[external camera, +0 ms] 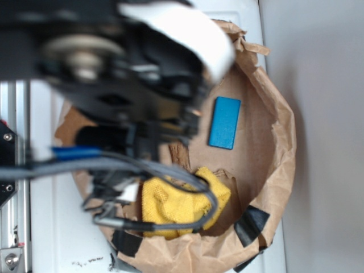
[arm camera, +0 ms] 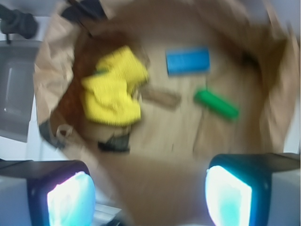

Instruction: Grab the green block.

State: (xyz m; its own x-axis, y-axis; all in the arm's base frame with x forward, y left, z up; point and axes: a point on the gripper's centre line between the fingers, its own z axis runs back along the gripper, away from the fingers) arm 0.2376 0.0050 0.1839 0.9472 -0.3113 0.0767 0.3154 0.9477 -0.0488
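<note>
From the wrist view we see the green block [arm camera: 216, 104] lying on the brown paper floor of the bag [arm camera: 160, 136]. It sits just below the blue block [arm camera: 187, 61] and does not touch it. A yellow cloth [arm camera: 113, 89] lies bunched up on the left, and a brown strip [arm camera: 162, 98] lies between the cloth and the green block.

The two fingers [arm camera: 228, 195] show at the bottom of this view, spread wide apart with nothing between them. They are up above the bag floor, well apart from the green block.

The outside view does not show the green block at all. The big black arm [external camera: 114, 74] is blurry and covers that part of the bag. There we can see the blue block [external camera: 224, 122], the yellow cloth [external camera: 176, 202], a bit of the brown strip [external camera: 180, 153] and the crumpled bag wall [external camera: 278, 148] on the white tabletop [external camera: 57, 239]. We cannot see the fingers there.
</note>
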